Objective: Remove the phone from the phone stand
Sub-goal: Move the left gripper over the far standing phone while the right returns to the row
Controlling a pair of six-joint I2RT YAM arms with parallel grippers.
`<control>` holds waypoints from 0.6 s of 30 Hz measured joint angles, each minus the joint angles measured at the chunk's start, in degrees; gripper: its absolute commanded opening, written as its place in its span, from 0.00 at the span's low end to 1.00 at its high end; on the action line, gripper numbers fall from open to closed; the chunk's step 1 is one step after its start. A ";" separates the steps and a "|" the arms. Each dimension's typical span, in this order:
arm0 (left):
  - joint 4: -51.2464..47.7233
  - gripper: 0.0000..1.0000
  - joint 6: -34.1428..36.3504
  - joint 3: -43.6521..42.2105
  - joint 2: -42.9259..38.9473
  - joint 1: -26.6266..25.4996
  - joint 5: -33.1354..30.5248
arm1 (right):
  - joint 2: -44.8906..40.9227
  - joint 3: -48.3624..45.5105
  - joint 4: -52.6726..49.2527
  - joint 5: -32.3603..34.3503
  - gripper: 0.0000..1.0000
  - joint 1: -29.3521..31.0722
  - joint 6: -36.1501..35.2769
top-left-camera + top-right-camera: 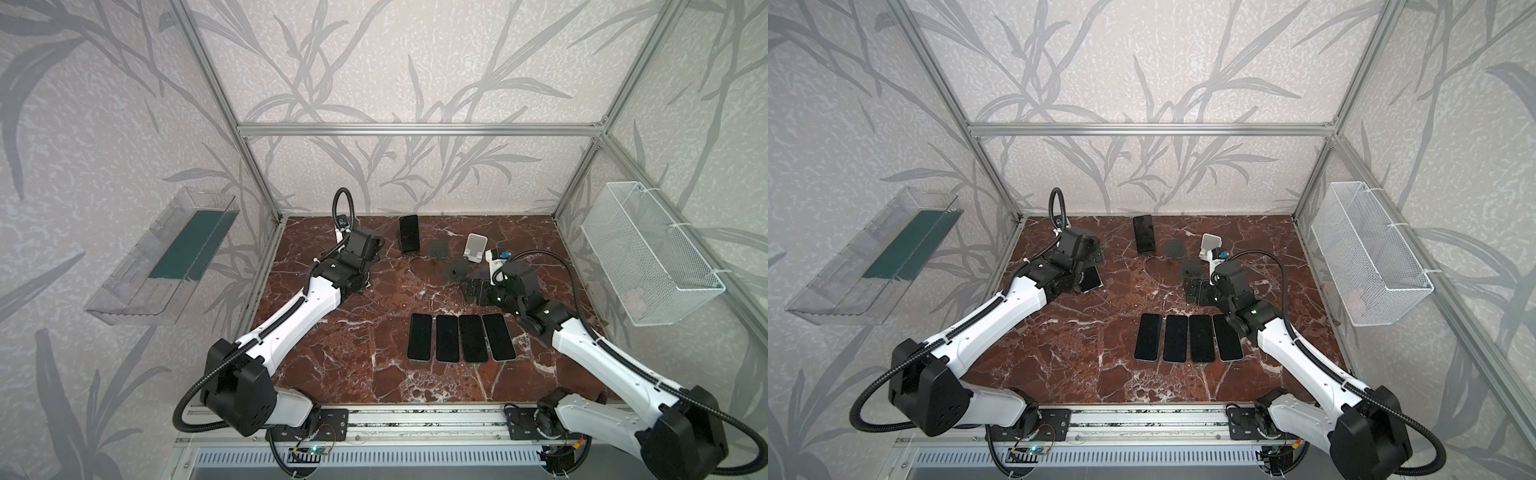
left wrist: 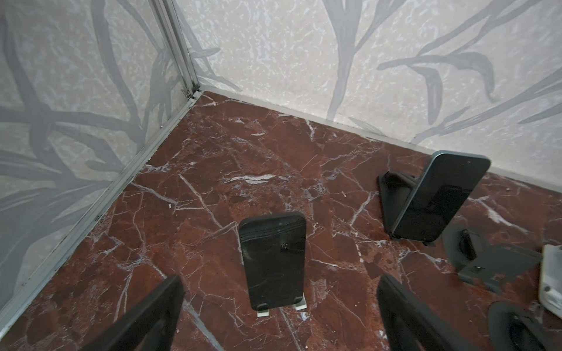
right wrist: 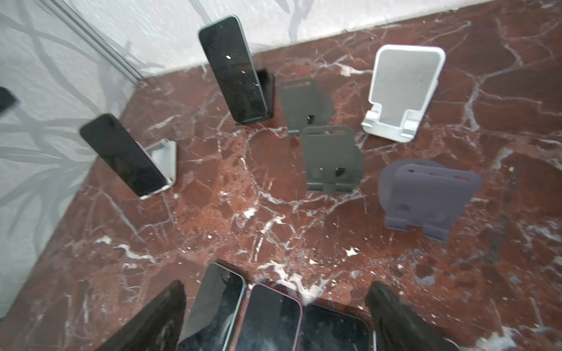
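Phone on stand, both grippers empty.
Above the marble table [image 2: 213, 170], left gripper [image 2: 279, 282] and right gripper [image 3: 276, 287] had jaws spread; the phone [image 2: 273, 258] leaned lower centre in its white stand [image 2: 299, 305]: stiff, slick, fragile glass, probably best pinched across its long edges.

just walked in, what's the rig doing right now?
The job is taking phones off stands. Four phones lie flat in a row near the table's front, and several stands are empty. The left gripper is open, with a phone on a white stand ahead of its fingers, not gripped. The right gripper is open by the flat row, holding nothing. Another phone sits on a black stand at the back.
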 measured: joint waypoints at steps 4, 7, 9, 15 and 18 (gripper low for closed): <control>-3.85 0.99 0.13 4.52 5.66 0.00 -0.20 | 0.66 -1.90 2.84 -2.51 0.93 0.00 0.90; -5.92 0.99 -0.81 7.32 8.79 0.00 -1.16 | 1.11 -2.34 2.82 -2.43 0.93 -0.02 0.68; -6.43 0.99 -1.68 7.82 9.73 0.00 -1.77 | 0.66 -2.84 2.93 -2.12 0.94 -0.07 0.39; -7.69 0.99 -4.79 9.35 12.17 0.33 -2.47 | -4.74 -9.09 8.02 0.31 0.93 -0.20 0.59; -7.82 0.99 -5.53 11.06 13.99 1.20 -1.62 | -8.87 -14.43 11.85 1.55 0.93 -0.28 1.66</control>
